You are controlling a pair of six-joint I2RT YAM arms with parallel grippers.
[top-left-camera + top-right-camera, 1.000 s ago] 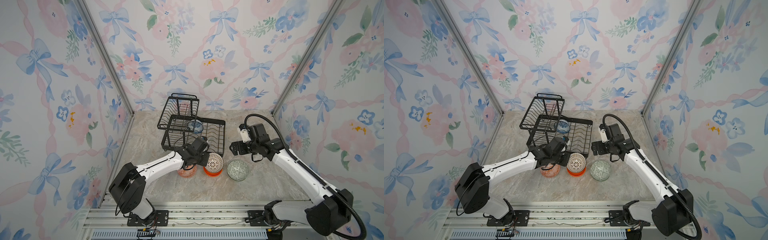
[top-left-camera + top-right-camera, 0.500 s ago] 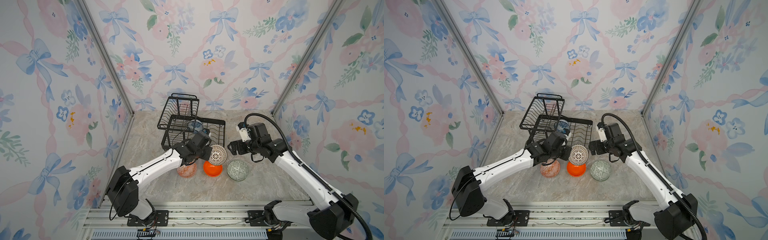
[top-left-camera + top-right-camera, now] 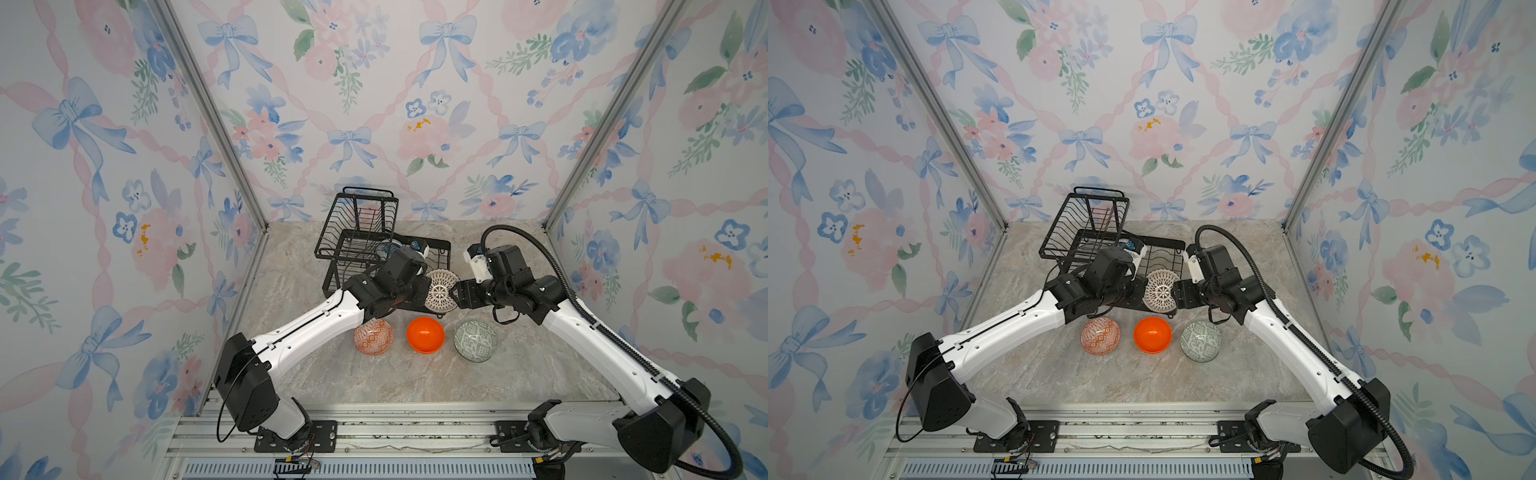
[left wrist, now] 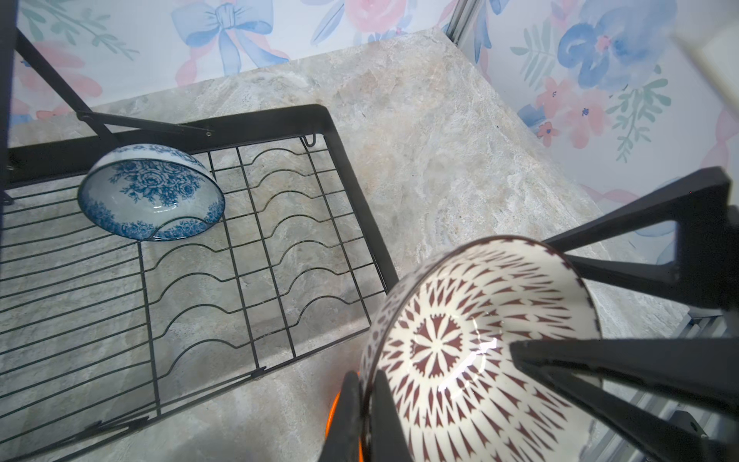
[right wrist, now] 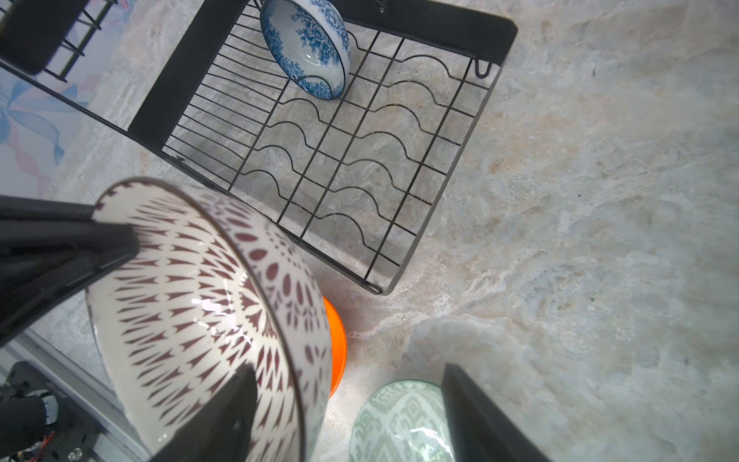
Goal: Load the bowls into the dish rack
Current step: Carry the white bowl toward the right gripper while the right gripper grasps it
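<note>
Jaws of the left gripper (image 4: 362,384) clench one rim of the white-brown lattice bowl (image 4: 480,348), which is tilted on edge. Jaws of the right gripper (image 5: 344,372) stand parted astride the opposite rim. Beyond both lies the dish rack (image 4: 264,122), with a blue-white floral bowl (image 4: 152,192) propped in its slotted tray. A plain orange bowl (image 5: 336,344) sits beneath.
</note>
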